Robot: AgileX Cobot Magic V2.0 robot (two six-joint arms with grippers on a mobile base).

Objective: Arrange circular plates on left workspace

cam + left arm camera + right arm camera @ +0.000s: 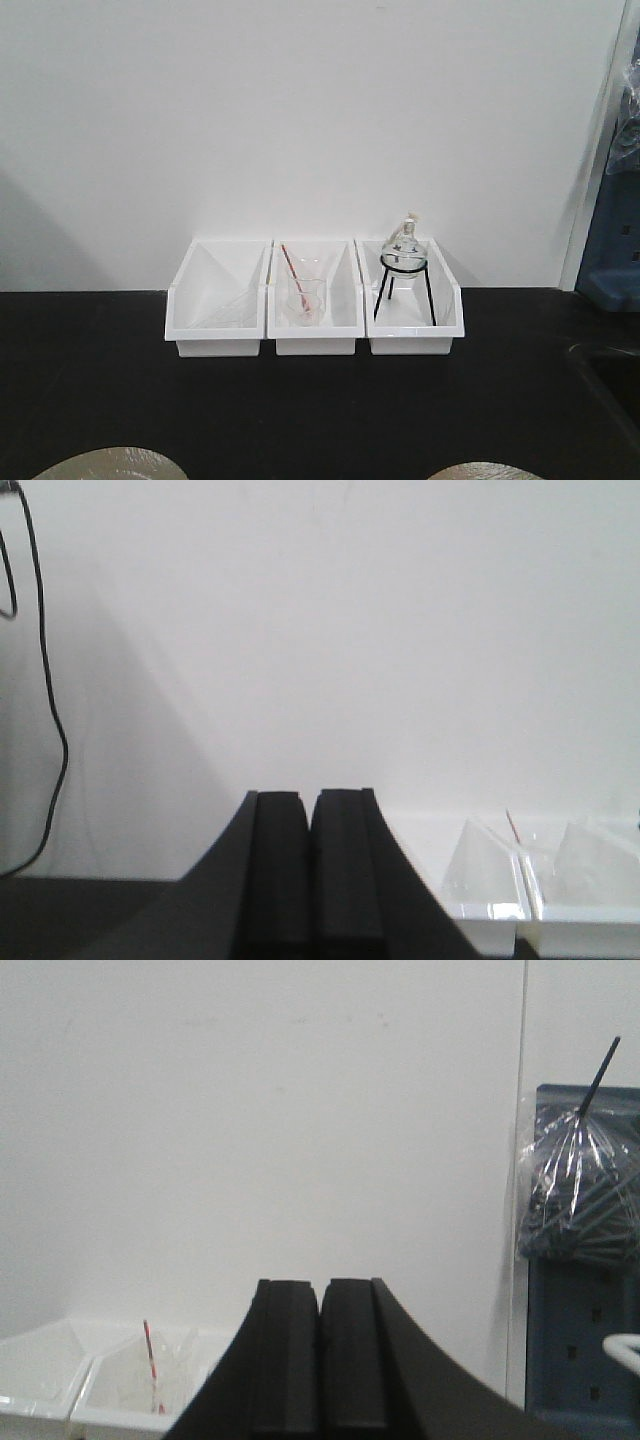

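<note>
Two beige round plates peek in at the bottom edge of the front view: one [108, 464] at the lower left, the other [484, 471] at the lower right, both lying on the black countertop [300, 410]. Only their far rims show. Neither gripper appears in the front view. In the left wrist view my left gripper [310, 810] is shut with nothing between its black fingers, raised and facing the white wall. My right gripper [321, 1295] is likewise shut and empty in the right wrist view. No plate shows in either wrist view.
Three white bins stand against the wall: one with a clear item, one [315, 297] with a glass beaker and red rod, one [411, 297] with a flask on a black tripod. A recessed sink [615, 385] lies at right. A cable [45, 680] hangs left.
</note>
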